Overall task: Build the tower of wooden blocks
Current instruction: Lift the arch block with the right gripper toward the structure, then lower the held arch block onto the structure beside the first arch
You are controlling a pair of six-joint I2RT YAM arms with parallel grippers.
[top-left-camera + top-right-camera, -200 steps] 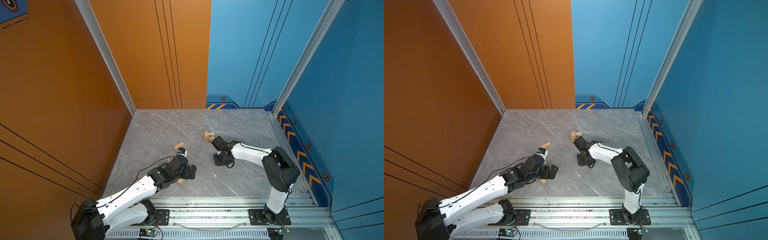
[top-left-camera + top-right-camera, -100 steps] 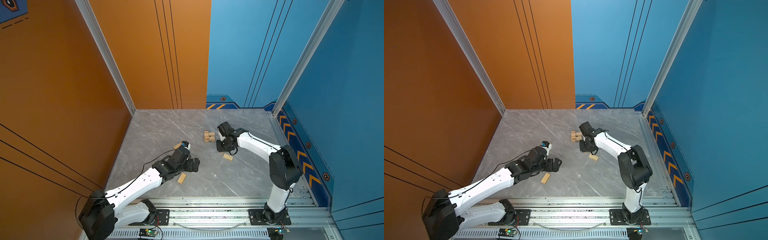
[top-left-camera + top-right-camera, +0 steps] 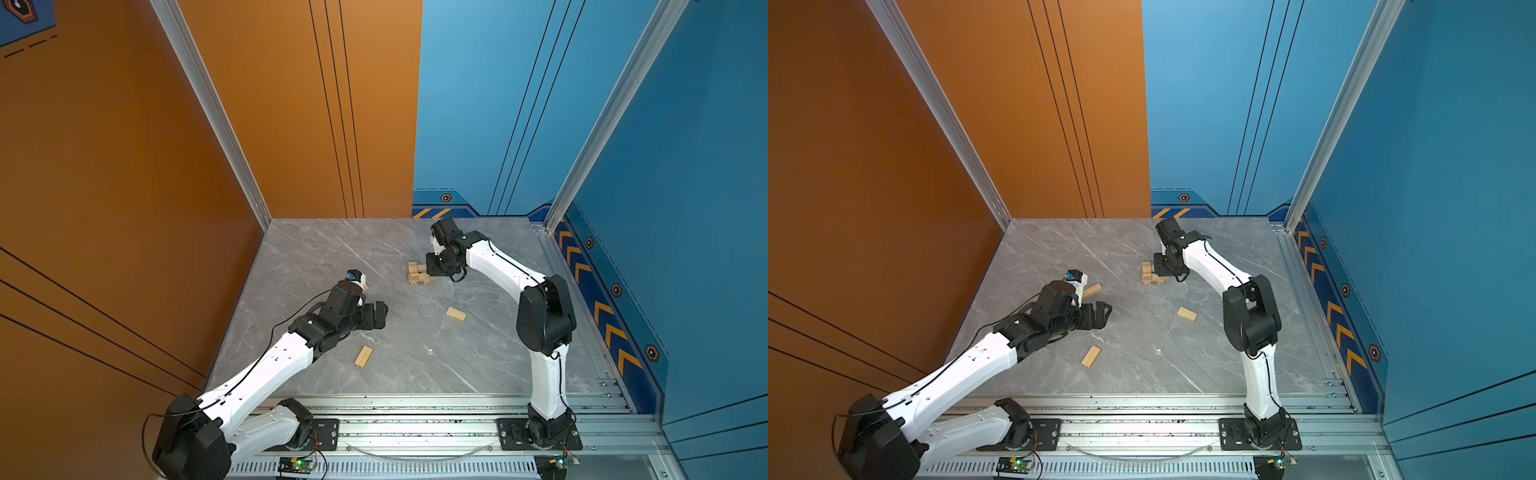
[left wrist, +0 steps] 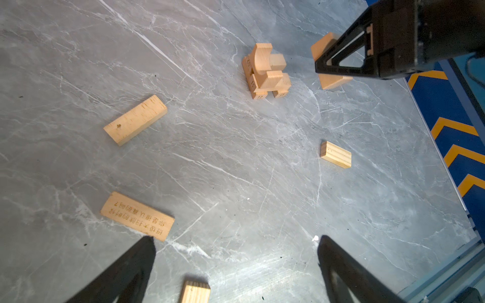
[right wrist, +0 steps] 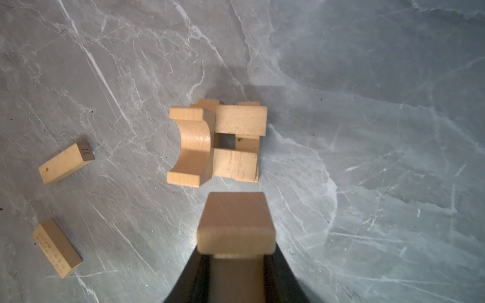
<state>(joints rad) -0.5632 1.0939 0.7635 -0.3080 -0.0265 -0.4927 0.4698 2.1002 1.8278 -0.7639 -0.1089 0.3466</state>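
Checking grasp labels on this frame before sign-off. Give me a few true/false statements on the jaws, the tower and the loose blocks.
1. The right jaws are shut on a wooden block. True.
2. The left jaws grip something. False: they stand open and empty above the table.
3. A grooved slab tops the tower. False: both grooved slabs lie loose on the table, none on the tower.
4. An arch is part of the tower. True.
5. The bar stamped 31 lies on the table apart from the tower. True.
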